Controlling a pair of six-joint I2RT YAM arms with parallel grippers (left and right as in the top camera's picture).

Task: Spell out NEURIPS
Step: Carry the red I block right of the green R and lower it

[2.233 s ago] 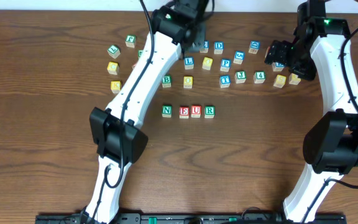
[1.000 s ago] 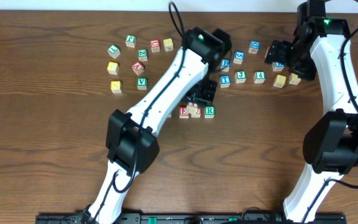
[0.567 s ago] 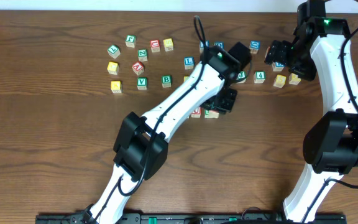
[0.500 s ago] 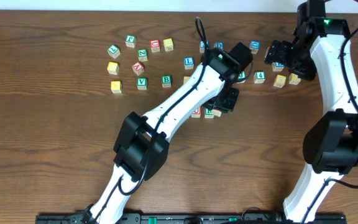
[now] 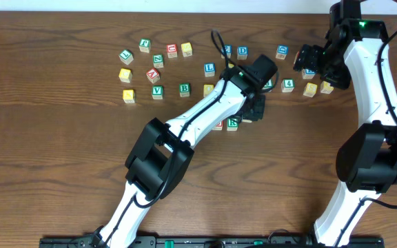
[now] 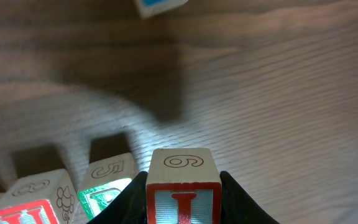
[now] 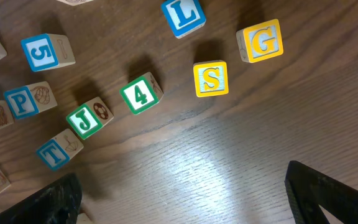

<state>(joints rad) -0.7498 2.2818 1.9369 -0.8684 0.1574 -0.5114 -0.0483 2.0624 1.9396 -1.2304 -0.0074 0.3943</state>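
My left gripper (image 5: 253, 110) is shut on a red letter I block (image 6: 183, 190) and holds it just right of the word row. In the left wrist view the green R block (image 6: 107, 186) sits directly left of the I, with the red U block (image 6: 30, 202) beyond it. From overhead only the R (image 5: 232, 124) and part of the U (image 5: 217, 125) show; my left arm hides the N and E. My right gripper (image 7: 191, 199) is open and empty above bare wood near the yellow S block (image 7: 211, 79) and blue P block (image 7: 25, 101).
Loose blocks lie at the back: a left cluster around a green V (image 5: 157, 90), a blue D (image 5: 242, 51), and a right group with a green 4 (image 7: 141, 93), green J (image 7: 89, 119), blue T (image 7: 58, 151), yellow G (image 7: 261, 40), blue L (image 7: 184, 15).
My left arm has swung from the back block cluster down and right, bringing the I block beside the R. The right arm has not moved.
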